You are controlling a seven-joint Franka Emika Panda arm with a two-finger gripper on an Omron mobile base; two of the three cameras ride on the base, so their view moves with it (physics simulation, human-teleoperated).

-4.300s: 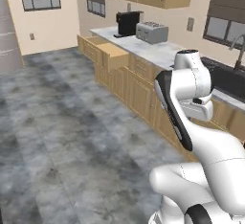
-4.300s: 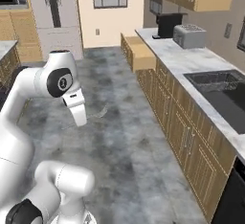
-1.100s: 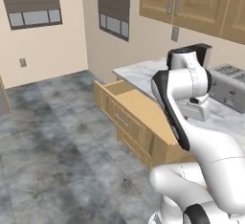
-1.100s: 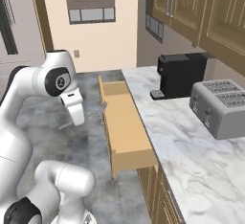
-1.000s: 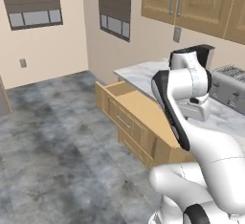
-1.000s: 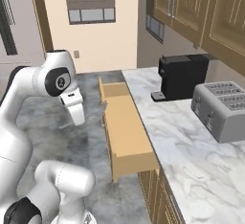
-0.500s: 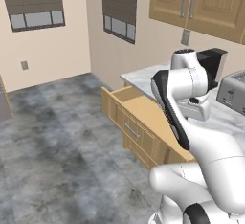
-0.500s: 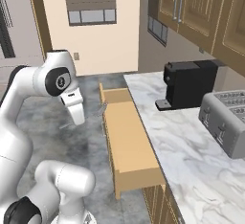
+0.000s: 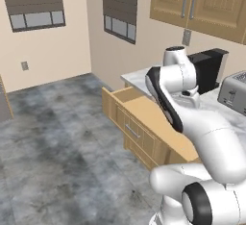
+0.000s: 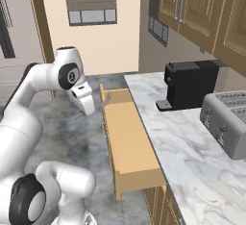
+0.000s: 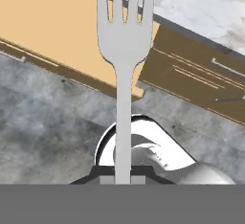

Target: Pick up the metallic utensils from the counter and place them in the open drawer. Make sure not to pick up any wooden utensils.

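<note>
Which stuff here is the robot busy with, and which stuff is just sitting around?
Busy with:
- silver fork, held in the shut gripper
- open drawer, bare inside

Just sitting around:
- black coffee machine on the marbled top
- toaster on the same top
- wall cabinets

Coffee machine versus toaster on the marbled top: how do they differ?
The coffee machine is black, upright and boxy; the toaster is silver-grey, lower and rounder. The coffee machine stands nearer the counter's far end, the toaster nearer the base cameras. Both rest on the same marbled top beside the open drawer.
</note>
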